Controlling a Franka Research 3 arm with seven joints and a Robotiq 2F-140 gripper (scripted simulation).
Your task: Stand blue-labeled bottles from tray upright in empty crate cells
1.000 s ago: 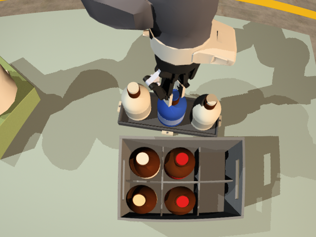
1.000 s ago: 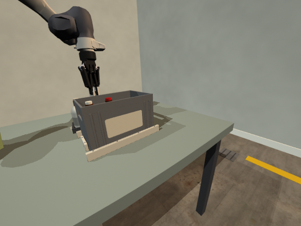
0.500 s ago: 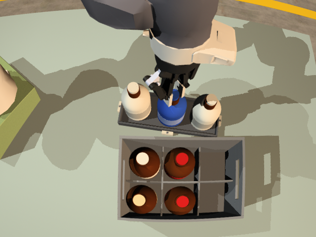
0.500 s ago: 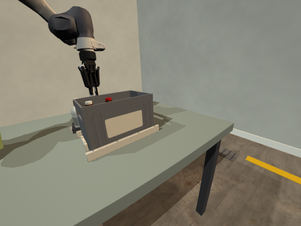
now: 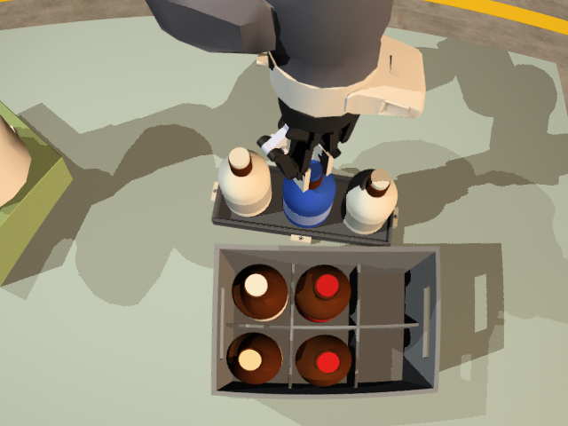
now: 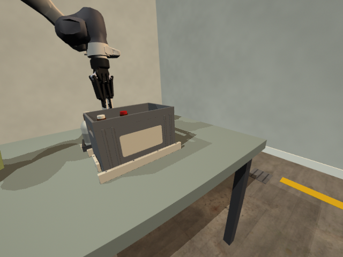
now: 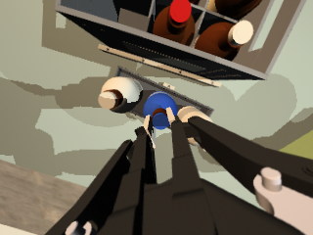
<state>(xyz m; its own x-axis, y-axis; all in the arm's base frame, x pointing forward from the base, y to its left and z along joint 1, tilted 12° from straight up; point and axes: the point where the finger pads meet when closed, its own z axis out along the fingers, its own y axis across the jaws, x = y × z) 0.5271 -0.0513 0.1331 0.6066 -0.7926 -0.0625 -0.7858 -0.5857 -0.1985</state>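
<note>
A blue-labeled bottle (image 5: 308,203) (image 7: 158,102) stands upright in the middle of the dark tray (image 5: 275,220) (image 6: 86,148). My gripper (image 5: 316,171) (image 6: 108,106) (image 7: 160,118) is shut on its neck, just below the blue cap. I see no gap under the bottle. White-labeled bottles stand upright on either side: one at the left (image 5: 245,185) and one at the right (image 5: 370,206). The grey crate (image 5: 437,320) (image 6: 110,146) (image 7: 235,69) holds two cream-capped bottles, at the back (image 5: 256,285) and front (image 5: 249,359), and two red-capped ones, at the back (image 5: 327,285) and front (image 5: 328,362). Its two right-hand cells are empty.
A green box (image 5: 36,206) with a rounded beige thing inside stands at the far left. Pale strips (image 6: 138,163) border the crate's base. The crate's wall rises close beside the tray. Thin dividers (image 5: 358,297) part the crate's cells.
</note>
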